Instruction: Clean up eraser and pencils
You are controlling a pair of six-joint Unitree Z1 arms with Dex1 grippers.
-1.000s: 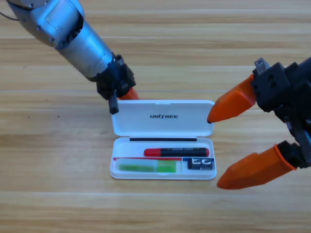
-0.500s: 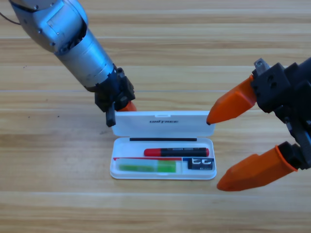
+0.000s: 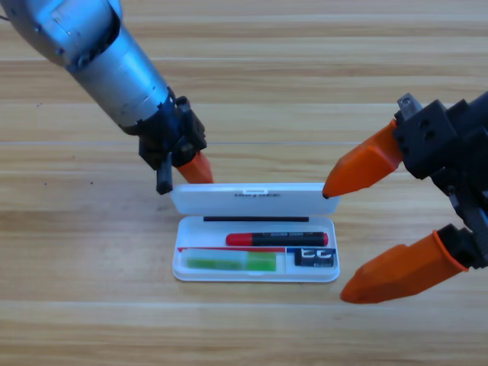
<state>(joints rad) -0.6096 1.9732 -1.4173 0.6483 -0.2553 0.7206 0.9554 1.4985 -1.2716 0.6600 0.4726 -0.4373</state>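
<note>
The white plastic hinged case sits near the middle of the wooden tabletop, its lid tipped up and leaning partly over the tray. Inside the tray, the black-bodied pencil with the red end lies along the upper row. Below it, on the left, lies the translucent light green pencil. The small dark grey-black eraser block with whitish marks rests in the lower right compartment, just beside the green pencil's end and under the black pencil's tip.

The left gripper reaches down from the upper left and sits behind the lid's left corner, one orange jaw touching or almost touching the lid's back edge; I cannot tell how far it is spread. The right gripper waits at the right edge, spread wide and holding nothing, its upper jaw tip just at the lid's right corner and its lower tip just beside the tray's lower right corner.
</note>
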